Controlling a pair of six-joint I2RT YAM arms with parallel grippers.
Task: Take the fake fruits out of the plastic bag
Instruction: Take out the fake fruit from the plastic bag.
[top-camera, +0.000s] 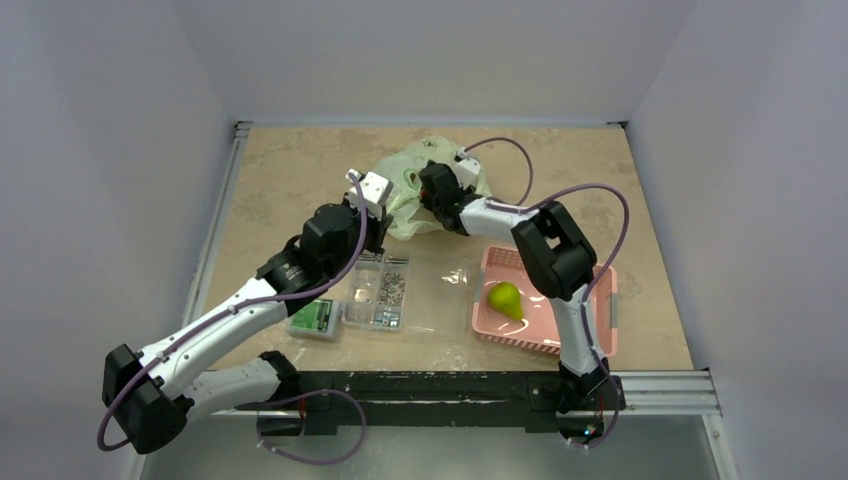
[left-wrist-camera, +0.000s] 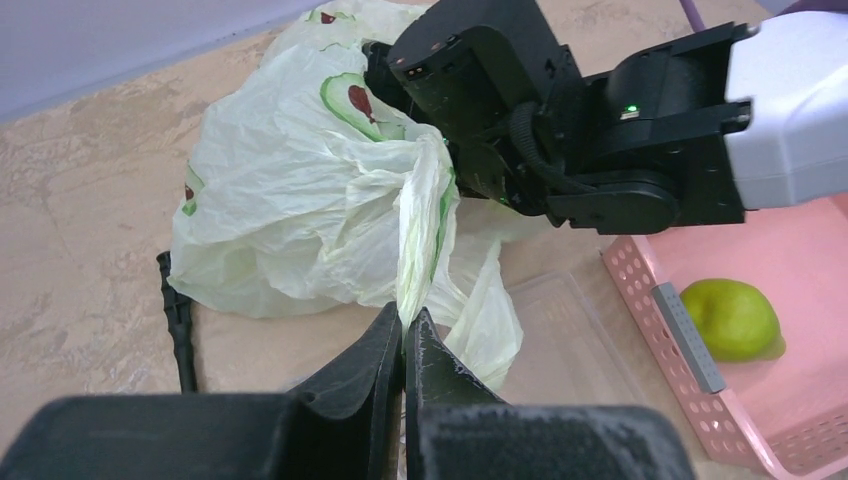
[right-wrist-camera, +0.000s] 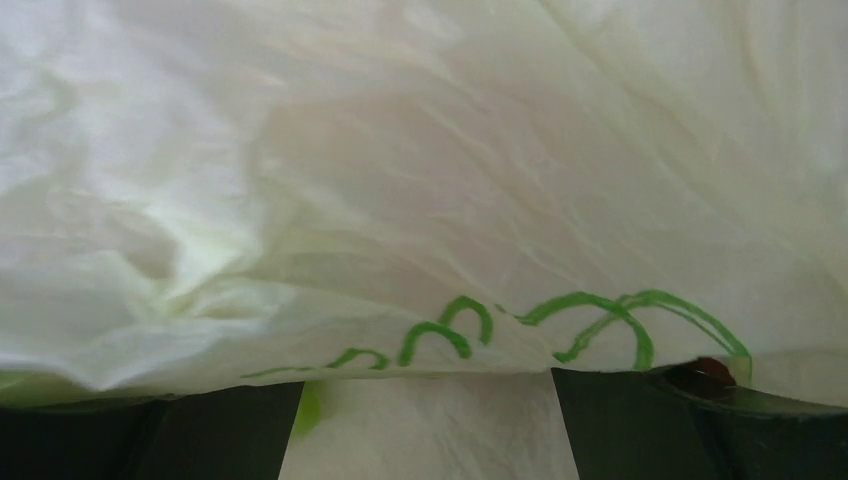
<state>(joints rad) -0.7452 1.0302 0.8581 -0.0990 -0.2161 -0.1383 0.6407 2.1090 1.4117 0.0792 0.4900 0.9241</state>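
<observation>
One fold of the plastic bag (left-wrist-camera: 290, 200) is pinched by the fully closed left tool (left-wrist-camera: 404, 325); the right tool (right-wrist-camera: 425, 425) is pressed against it, fingers spread apart.

Looked steeply down from high behind, taking in the whole table (top-camera: 300, 170). From the left wrist, faced low and forward, near the plastic bag (left-wrist-camera: 290, 210) and pink basket (left-wrist-camera: 800, 250), both shared with overhead. From the right wrist, pressed point-blank against the same bag.
</observation>
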